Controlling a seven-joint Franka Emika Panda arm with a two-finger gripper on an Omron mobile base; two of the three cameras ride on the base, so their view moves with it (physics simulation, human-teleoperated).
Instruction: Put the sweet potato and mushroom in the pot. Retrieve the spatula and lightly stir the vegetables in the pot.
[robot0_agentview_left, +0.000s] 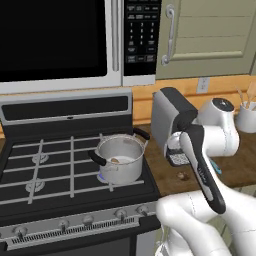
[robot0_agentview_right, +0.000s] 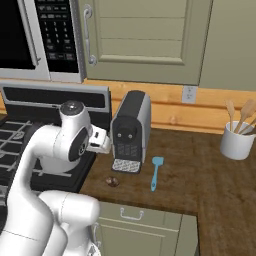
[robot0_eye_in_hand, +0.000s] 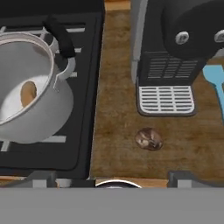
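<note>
**A:** Any writing legible in this kitchen?

**B:** Only a few digits. The microwave (robot0_agentview_left: 60, 42) keypad shows rows of white marks, some of them readable digits, and the coffee machine (robot0_agentview_right: 129, 131) carries no readable label.

**A:** Where do the task's things lie?

**B:** The pot (robot0_agentview_left: 120, 158) stands on the stove (robot0_agentview_left: 50, 172) at its front right burner, the sweet potato (robot0_eye_in_hand: 28, 93) inside it. In the hand view the mushroom (robot0_eye_in_hand: 149, 139) lies on the wooden counter (robot0_agentview_right: 200, 175), at about four o'clock from the pot, just before the machine's drip tray. The blue spatula (robot0_agentview_right: 156, 173) lies at three o'clock of the mushroom, apart from it.

**A:** And the gripper?

**B:** The gripper (robot0_eye_in_hand: 116, 177) hangs above the counter's front edge, fingers spread wide, holding nothing. The coffee machine stands close behind the mushroom. A white utensil cup (robot0_agentview_right: 238, 140) with wooden tools sits far right.
</note>
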